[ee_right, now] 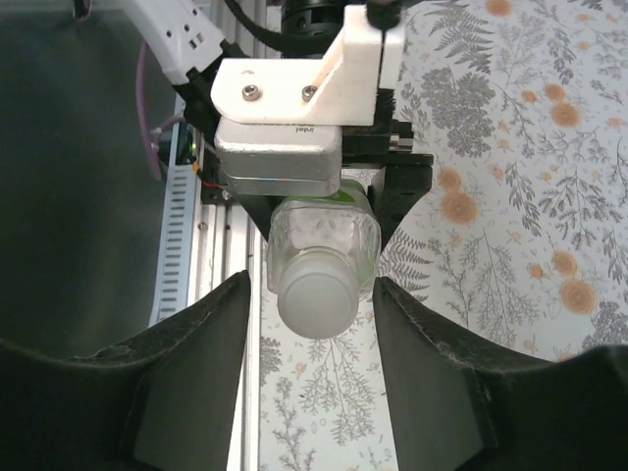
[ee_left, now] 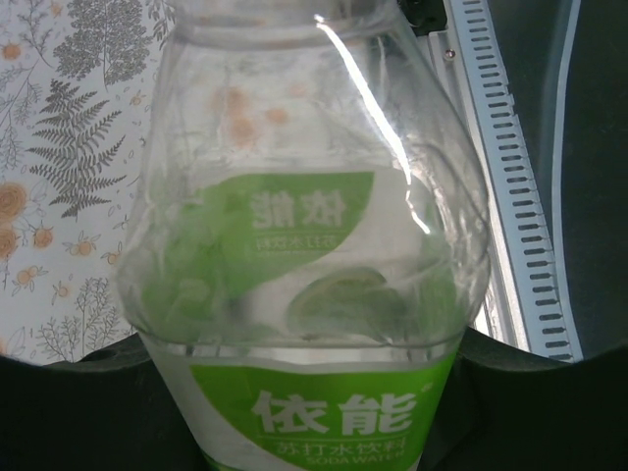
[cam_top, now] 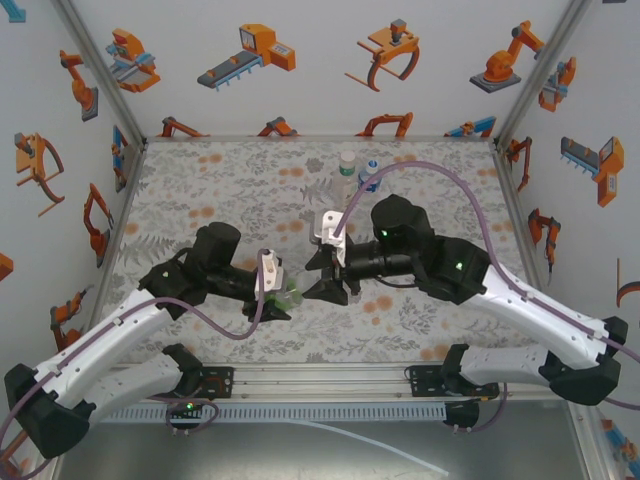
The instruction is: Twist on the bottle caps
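Green-labelled bottle point(ee_left: 314, 294) is held tilted, cap point(ee_right: 316, 306) toward right gripper point(ee_right: 312, 288)

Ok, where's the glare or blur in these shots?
Left wrist: a bright glare streak crosses the clear shoulder of the green-labelled bottle. Right wrist: the whitish cap looks slightly soft, close to the lens. Top external: evenly lit and sharp.

left tool point(cam_top: 284, 300) clamped tight, right tool point(ee_right: 312, 304) parted, the two facing each other
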You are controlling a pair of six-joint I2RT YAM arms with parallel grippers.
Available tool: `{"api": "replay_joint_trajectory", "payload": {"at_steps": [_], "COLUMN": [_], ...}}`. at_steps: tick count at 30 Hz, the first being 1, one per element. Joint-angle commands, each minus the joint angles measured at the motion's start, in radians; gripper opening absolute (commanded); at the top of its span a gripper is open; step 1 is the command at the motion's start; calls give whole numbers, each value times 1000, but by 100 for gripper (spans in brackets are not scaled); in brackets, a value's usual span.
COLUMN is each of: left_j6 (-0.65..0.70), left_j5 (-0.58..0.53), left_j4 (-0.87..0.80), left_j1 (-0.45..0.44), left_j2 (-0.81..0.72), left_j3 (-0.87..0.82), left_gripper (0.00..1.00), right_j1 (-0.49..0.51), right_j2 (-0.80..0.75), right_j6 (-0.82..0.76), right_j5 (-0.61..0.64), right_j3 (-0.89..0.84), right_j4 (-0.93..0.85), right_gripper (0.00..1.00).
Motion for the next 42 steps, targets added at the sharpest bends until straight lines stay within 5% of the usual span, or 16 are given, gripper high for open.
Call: {"api": "replay_joint_trajectory", "payload": {"at_steps": [1,13,19,22,31,37,42], "left_j6": [21,19,19,-16,-66,-72,-100], "left_j5": [43,43,41,31,-142,-223,-310], "left_j4": [-18,-18,-18,3,104,108,118], "left_j1": [-6,-6,-5,-5,-6,-5,-4], "left_j2": [3,-6,-7,-8,-38,-41,-50], "left_j3": [32,32,31,31,-4,-5,-14], "left_gripper": [0,0,0,0,2,18,50], "right_j1": [8,9,10,9,17,17,16], "right_j2": [0,-4,-5,-8,6,69,88], "right_j6": [-61,-60,-17,109,838,1029,1044], "right_j5": [-36,7,44,129,462,497,518], "right_j3": [-3,-30,-37,-50,-85,-28,5], "right_j4": [21,14,37,60,42,-32,-47], "right_gripper": [47,43,24,0,0,0,0]}}
